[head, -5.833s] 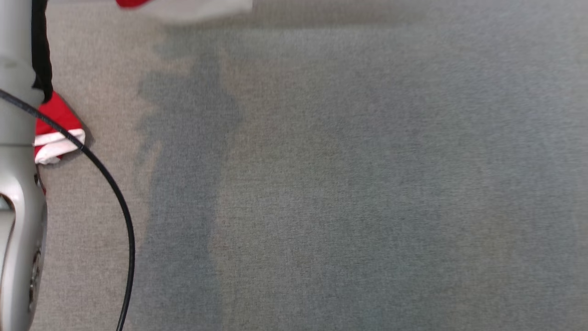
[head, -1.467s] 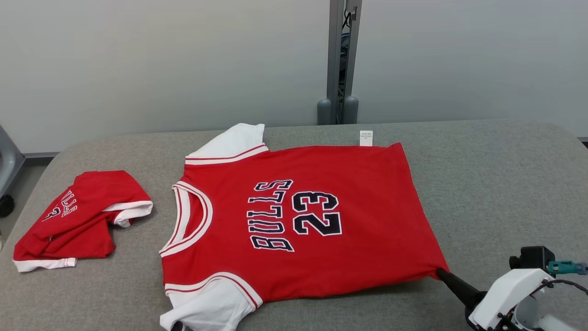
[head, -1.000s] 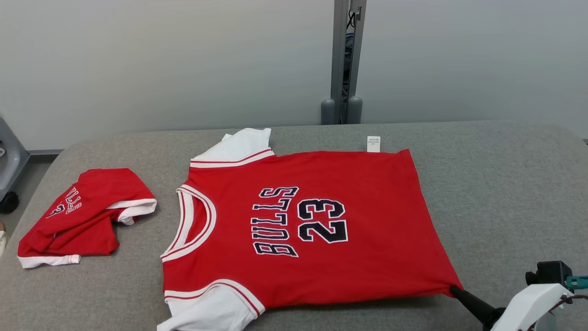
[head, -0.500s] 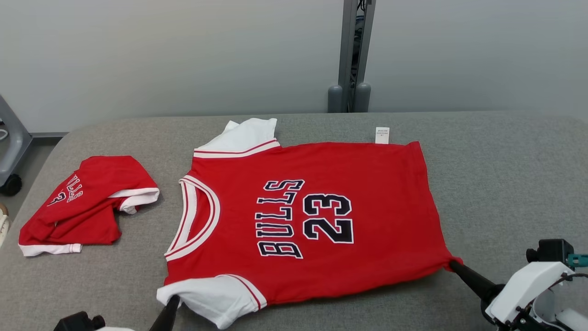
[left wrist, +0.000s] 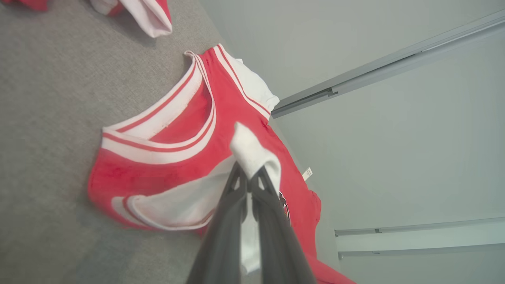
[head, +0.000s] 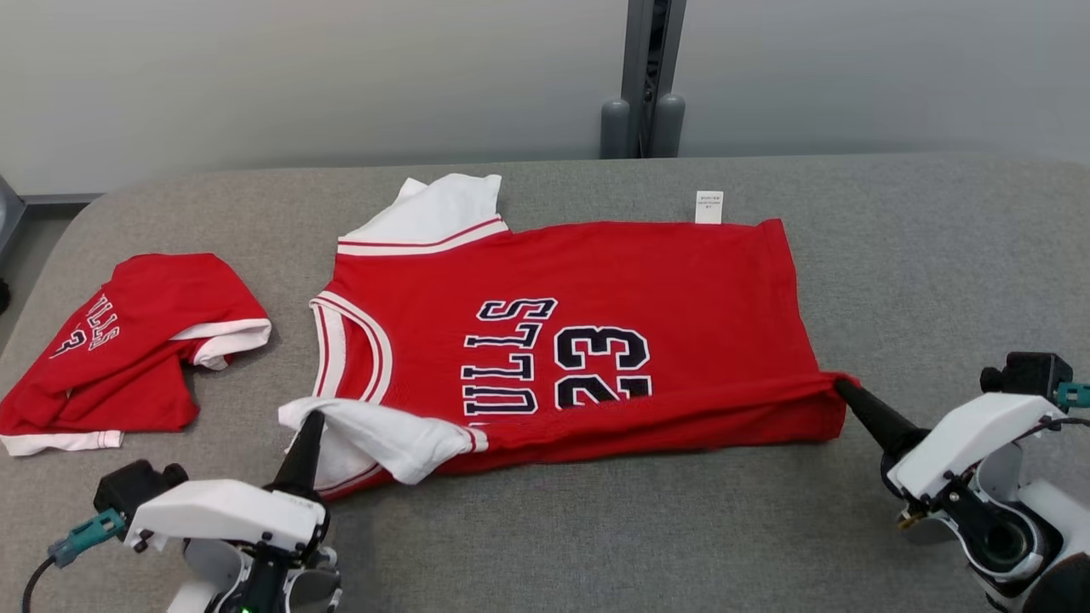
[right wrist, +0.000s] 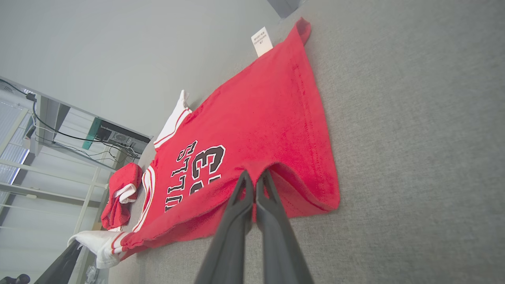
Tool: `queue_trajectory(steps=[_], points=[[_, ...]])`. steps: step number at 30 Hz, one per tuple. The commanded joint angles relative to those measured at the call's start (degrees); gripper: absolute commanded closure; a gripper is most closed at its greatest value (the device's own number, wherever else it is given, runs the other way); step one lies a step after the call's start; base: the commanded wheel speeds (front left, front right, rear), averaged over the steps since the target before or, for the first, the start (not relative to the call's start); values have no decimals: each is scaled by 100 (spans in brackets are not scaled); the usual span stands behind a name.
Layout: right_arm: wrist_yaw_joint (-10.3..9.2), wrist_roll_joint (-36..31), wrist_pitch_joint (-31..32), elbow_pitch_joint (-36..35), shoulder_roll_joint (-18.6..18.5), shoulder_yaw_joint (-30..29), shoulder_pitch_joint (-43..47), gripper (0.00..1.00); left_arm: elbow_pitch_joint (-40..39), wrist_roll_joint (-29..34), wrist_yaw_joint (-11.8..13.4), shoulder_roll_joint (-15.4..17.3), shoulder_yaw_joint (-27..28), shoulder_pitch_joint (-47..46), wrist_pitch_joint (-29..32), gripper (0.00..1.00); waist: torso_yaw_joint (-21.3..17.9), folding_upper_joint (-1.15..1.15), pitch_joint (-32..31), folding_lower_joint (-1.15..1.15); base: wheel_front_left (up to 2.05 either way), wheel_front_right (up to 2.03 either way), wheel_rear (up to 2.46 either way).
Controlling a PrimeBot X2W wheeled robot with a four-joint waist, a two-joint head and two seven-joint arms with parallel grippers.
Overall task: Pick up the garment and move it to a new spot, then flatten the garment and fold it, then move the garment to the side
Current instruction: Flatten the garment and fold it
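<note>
A red Bulls 23 jersey [head: 596,281] with white sleeves lies spread on the grey padded table [head: 937,255], neck to the left. My left gripper [head: 310,417] is shut on the near white sleeve [left wrist: 252,154], lifted and drawn over the jersey's front. My right gripper [head: 841,388] is shut on the near hem corner [right wrist: 256,169], raised off the table so the near edge folds over. The lower part of the lettering is covered by the fold.
A second red jersey [head: 128,340] lies crumpled at the table's left end. A grey post [head: 643,77] stands behind the table against a pale wall. Bare table lies to the right and along the near edge.
The head camera has tilted down. Both grippers have lifted the jersey's near edge and carried it away from me, folding it over the lettering; the left gripper has come into view.
</note>
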Motion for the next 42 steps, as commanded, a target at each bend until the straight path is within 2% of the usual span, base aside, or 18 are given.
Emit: queue_trajectory(steps=[1,13,24,32,33,34,35,36,37,38,42], points=[[3,-13,-65,68,44,-48,-95,100,88,-20,-54,-44,34,-167,-39,100,-17,0,90,0,0,0,0],[3,-264,-98,798,441,-48,-721,100,1279,176,-479,-530,2,-1264,-293,100,-25,0,629,0,0,0,0],[3,-393,-64,1252,674,23,-947,100,2285,276,-922,-778,5,-1742,-529,100,8,0,843,0,0,0,0],[3,-451,-12,1409,741,73,-1032,100,2738,340,-1077,-829,-61,-1939,-537,100,36,0,916,0,0,0,0],[3,-450,-7,1432,747,75,-1039,88,2795,357,-1087,-839,-70,-1960,-536,100,40,0,917,0,0,0,0],[3,-464,-12,1466,748,82,-1048,67,2857,365,-1088,-851,-82,-1968,-533,100,43,0,915,0,0,0,0],[3,-479,-32,1495,752,93,-1058,35,2920,371,-1083,-859,-95,-1974,-525,100,46,0,912,0,0,0,0],[3,-477,-51,1535,765,88,-1055,0,2990,383,-1048,-862,-102,-1985,-539,78,50,0,908,0,0,0,0],[3,-480,-67,1564,782,87,-1060,0,3048,420,-1037,-856,-106,-2010,-567,5,52,0,901,0,0,0,0],[3,-478,-73,1593,801,88,-1059,0,3102,434,-1030,-858,-117,-2036,-584,0,53,0,890,0,0,0,0],[3,-504,-123,1661,803,102,-1038,0,3317,471,-1065,-882,-113,-2042,-636,0,57,0,815,0,0,0,0]])
